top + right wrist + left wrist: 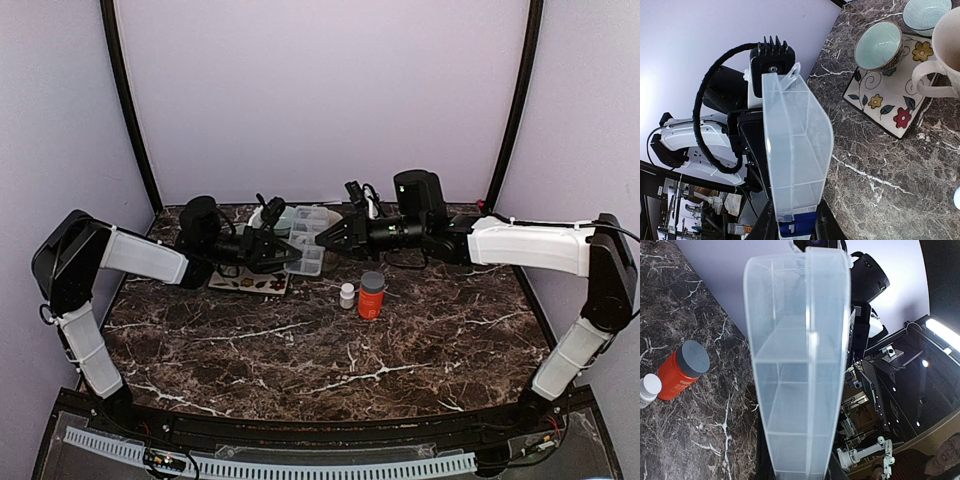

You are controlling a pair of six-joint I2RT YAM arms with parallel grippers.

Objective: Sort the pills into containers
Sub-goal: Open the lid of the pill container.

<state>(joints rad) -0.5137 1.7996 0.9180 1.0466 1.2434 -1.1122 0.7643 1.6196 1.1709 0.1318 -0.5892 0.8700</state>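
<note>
A clear plastic pill organizer [312, 240] is held in the air above the back middle of the table, between both arms. My left gripper [293, 256] is shut on its left edge; in the left wrist view the organizer [800, 365] rises from between the jaws of the gripper [802, 462], its compartments empty. My right gripper [325, 238] is shut on the other side; in the right wrist view the organizer [795, 145], with a blue part [797, 227] at its base, stands between the gripper's [796, 222] jaws. An orange bottle [371, 296] with a grey cap and a small white bottle [347, 295] stand in front. No loose pills show.
A flowered tray [250, 282] lies left of the organizer, under my left arm. In the right wrist view the tray [890, 100] carries a pale green bowl [879, 46], a second bowl [927, 14] and a cream mug [945, 55]. The dark marble table [300, 360] extends toward the near edge.
</note>
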